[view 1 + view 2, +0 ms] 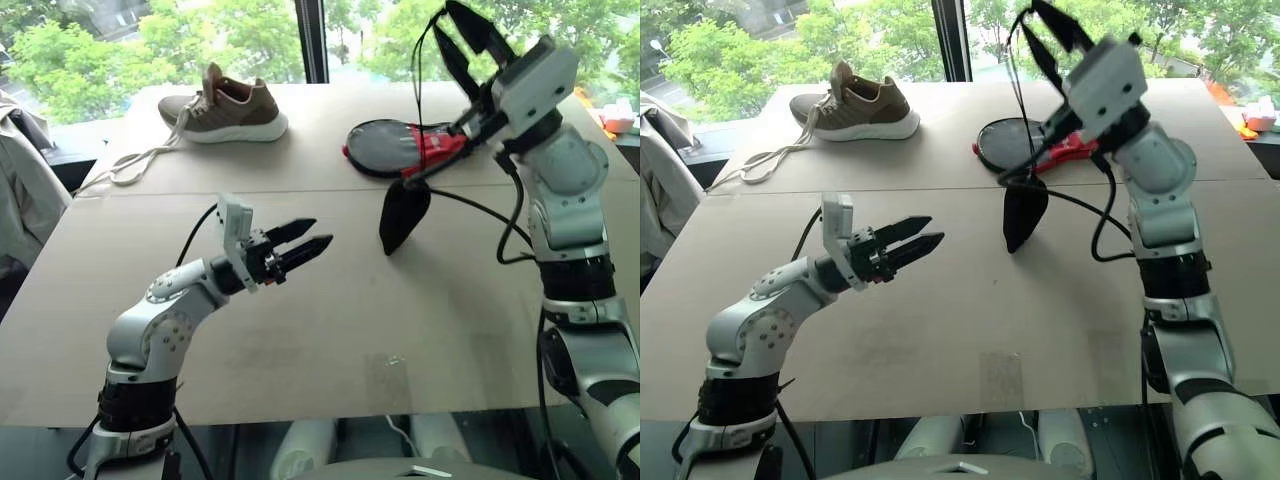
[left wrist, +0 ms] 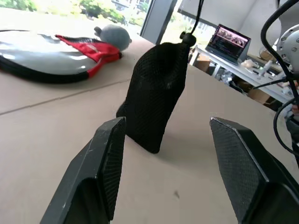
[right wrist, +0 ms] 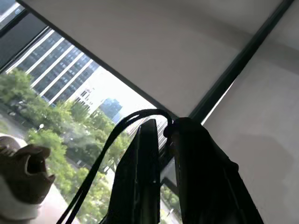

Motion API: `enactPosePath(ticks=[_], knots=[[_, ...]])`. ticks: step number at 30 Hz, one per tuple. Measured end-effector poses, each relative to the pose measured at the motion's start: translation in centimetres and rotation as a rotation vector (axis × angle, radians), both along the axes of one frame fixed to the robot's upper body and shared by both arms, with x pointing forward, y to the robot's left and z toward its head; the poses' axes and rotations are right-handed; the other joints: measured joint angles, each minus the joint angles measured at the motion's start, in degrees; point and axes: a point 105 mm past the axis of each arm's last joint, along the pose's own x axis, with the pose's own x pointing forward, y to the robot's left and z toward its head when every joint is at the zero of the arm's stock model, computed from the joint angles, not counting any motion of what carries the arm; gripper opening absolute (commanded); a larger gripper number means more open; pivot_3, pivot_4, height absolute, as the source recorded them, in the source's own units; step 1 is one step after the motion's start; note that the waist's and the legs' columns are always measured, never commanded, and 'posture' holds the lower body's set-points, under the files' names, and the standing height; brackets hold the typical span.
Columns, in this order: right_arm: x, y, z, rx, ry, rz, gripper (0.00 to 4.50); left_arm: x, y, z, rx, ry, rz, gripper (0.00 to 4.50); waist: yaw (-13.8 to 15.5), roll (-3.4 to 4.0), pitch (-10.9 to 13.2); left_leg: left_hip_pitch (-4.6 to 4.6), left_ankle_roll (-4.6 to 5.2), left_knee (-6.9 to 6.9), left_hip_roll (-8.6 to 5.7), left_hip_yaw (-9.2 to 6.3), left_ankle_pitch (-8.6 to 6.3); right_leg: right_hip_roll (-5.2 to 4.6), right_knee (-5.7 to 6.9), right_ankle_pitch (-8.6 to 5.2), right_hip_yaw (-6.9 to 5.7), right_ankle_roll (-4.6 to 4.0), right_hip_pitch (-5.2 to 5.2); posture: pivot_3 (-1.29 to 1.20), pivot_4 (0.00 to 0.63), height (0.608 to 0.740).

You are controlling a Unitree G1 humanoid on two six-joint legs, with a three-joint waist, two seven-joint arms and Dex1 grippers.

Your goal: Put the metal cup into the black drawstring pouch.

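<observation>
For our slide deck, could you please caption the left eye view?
Right gripper raised with the drawstring cord looped over it, black drawstring pouch dangling; left gripper open.

Tan table (image 1: 330, 330), big windows (image 1: 150, 40), green trees (image 1: 740, 60) outside, daylight

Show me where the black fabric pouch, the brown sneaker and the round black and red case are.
Black mesh fabric drawstring pouch (image 2: 154, 100), left wrist view, middle of its body.
Brown knit sneaker (image 1: 232, 105), left eye view, its side.
Round black-and-red paddle case (image 1: 388, 146), left eye view, grey top face.

Brown sneaker (image 1: 228, 104) and paddle case (image 1: 400, 148) on table (image 1: 330, 330).
</observation>
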Motion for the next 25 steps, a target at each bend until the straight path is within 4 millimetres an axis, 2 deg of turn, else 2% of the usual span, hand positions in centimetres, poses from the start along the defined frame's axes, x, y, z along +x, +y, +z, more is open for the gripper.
enactPosePath(ticks=[3,7,9,12,13,17,25], knots=[[0.2,-3.1,-7.0,-0.141,0.301,-0.027,3.2,-1.8,1.5,-2.7,0.063,0.102,0.023,2.95,0.42,0.04,0.02,-0.01,0.02,-0.04,0.04,0.05,-0.01,0.0,-0.04,-0.01,0.03,-0.01,-0.02,0.0,0.15,0.736],[-2.0,-8.8,-15.7,-0.198,0.68,-0.062,3.2,-3.3,3.7,-5.9,0.183,0.168,0.126,2.95,1.0,0.11,0.05,0.11,0.32,-0.06,0.11,0.08,-0.2,-0.09,-0.13,-0.01,-0.02,-0.02,0.16,0.0,0.15,0.736],[-3.2,-10.7,-18.5,-0.166,0.808,-0.063,3.2,-3.2,4.8,-7.0,0.235,0.171,0.204,2.95,1.1,0.12,0.06,0.14,0.33,-0.02,0.14,0.16,-0.2,-0.27,-0.14,-0.01,0.01,-0.02,0.19,0.0,0.15,0.736],[-4.2,-12.4,-20.1,-0.075,0.911,-0.04,3.2,-3.0,5.7,-7.6,0.29,0.121,0.285,2.95,0.63,0.13,0.07,0.62,0.27,0.02,0.33,0.34,-0.25,-0.22,-0.19,-0.06,0.12,-0.22,0.67,0.0,0.15,0.736],[-4.3,-13.5,-20.6,-0.014,0.947,-0.039,3.2,-3.1,5.9,-7.7,0.308,0.087,0.31,2.95,0.62,0.11,0.07,0.87,0.19,0.01,0.41,0.42,-0.37,-0.25,-0.24,-0.11,0.08,-0.23,0.96,0.0,0.15,0.736],[-5.1,-16.5,-21.7,0.114,1.018,-0.035,3.2,-3.3,6.2,-8.0,0.337,0.027,0.36,2.95,0.79,0.12,0.07,0.89,0.4,0.01,0.49,0.46,-0.29,-0.22,-0.25,-0.1,0.01,-0.24,0.95,0.0,0.15,0.736],[-7.6,-18.7,-23.3,0.133,1.066,-0.022,3.2,-3.2,6.2,-7.4,0.32,-0.066,0.421,2.95,0.99,0.13,0.06,0.82,0.45,0.0,0.5,0.51,-0.41,-0.21,-0.36,0.03,0.05,-0.02,0.9,0.0,0.15,0.736]])
